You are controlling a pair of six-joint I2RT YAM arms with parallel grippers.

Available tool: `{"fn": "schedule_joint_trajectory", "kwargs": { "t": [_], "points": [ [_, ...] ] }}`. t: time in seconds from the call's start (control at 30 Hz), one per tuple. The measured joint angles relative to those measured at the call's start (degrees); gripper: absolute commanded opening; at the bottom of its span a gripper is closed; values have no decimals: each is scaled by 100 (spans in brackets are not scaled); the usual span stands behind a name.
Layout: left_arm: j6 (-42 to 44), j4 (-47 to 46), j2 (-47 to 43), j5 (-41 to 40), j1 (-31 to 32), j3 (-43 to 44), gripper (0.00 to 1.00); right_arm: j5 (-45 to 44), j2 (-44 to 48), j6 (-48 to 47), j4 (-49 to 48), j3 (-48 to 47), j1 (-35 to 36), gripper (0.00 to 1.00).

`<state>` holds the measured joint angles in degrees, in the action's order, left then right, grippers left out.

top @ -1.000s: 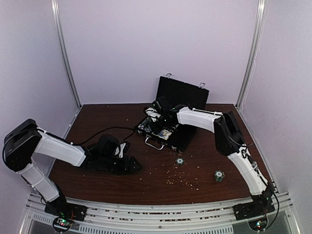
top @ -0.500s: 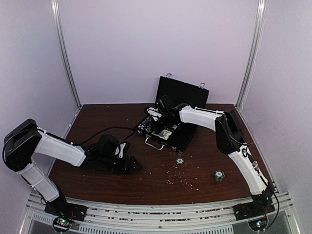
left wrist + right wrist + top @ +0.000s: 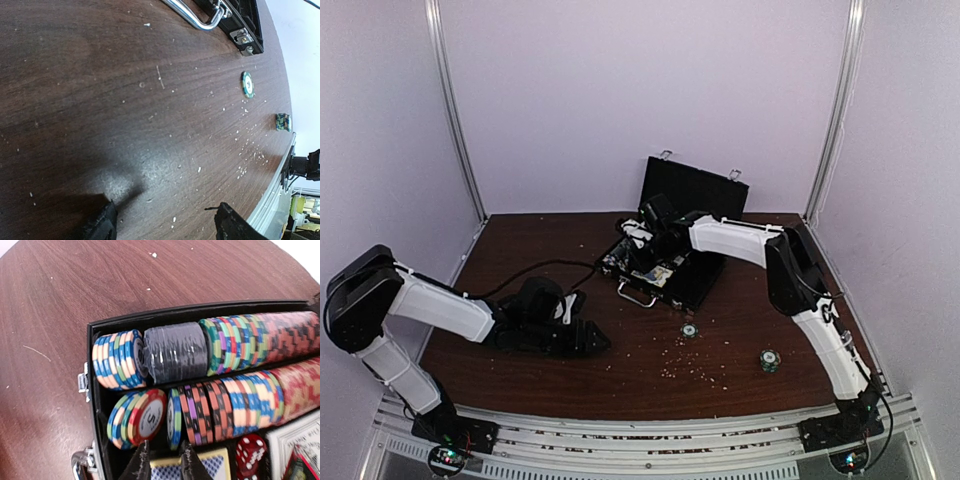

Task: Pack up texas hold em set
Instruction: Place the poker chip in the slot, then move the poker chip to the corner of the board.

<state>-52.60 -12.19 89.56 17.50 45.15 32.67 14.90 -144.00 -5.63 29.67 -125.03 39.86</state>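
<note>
The black case point(image 3: 692, 283) lies open at the table's back, lid point(image 3: 695, 190) upright. In the right wrist view its wall point(image 3: 95, 390) frames two rows of striped poker chips point(image 3: 225, 342), with a red "5" chip point(image 3: 150, 415) leaning at the lower row's left end. A blue-backed card deck point(image 3: 212, 465) and red dice point(image 3: 251, 452) lie below. My right gripper point(image 3: 165, 462) hovers over the case, slightly open, nothing between its fingers. My left gripper point(image 3: 165, 220) rests open over bare table. One loose chip and a small stack of chips point(image 3: 689, 329) point(image 3: 769, 360) lie in front of the case.
The case's silver handle point(image 3: 195, 17) points toward the arms. White crumbs speckle the wooden table point(image 3: 650, 380) near the loose chip. The left arm's black cable point(image 3: 535, 272) loops across the left half. Metal rails point(image 3: 620, 440) run along the near edge.
My right gripper's fingers have parted a little over the chip rows. The left arm has stayed where it was.
</note>
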Motion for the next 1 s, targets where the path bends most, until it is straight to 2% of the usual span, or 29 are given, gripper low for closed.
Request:
{"fn": "schedule_joint_trajectory", "kwargs": {
  "t": [0.37,0.5,0.73,0.83,1.0],
  "points": [
    [4,208,-138,-109,0,-31,70,-63,1274,188,-308,1276,-11,35],
    [7,315,-192,-175,0,-31,71,-63,2081,909,-476,2164,-46,39],
    [2,719,-660,-560,0,-149,73,-350,3764,2527,-555,4068,-15,40],
    [-4,804,-824,-706,0,-170,74,-686,4223,3029,-439,4784,79,40],
    [-48,903,-933,-824,0,-262,74,-1082,4404,3582,-170,5490,457,43]
  ]
}}
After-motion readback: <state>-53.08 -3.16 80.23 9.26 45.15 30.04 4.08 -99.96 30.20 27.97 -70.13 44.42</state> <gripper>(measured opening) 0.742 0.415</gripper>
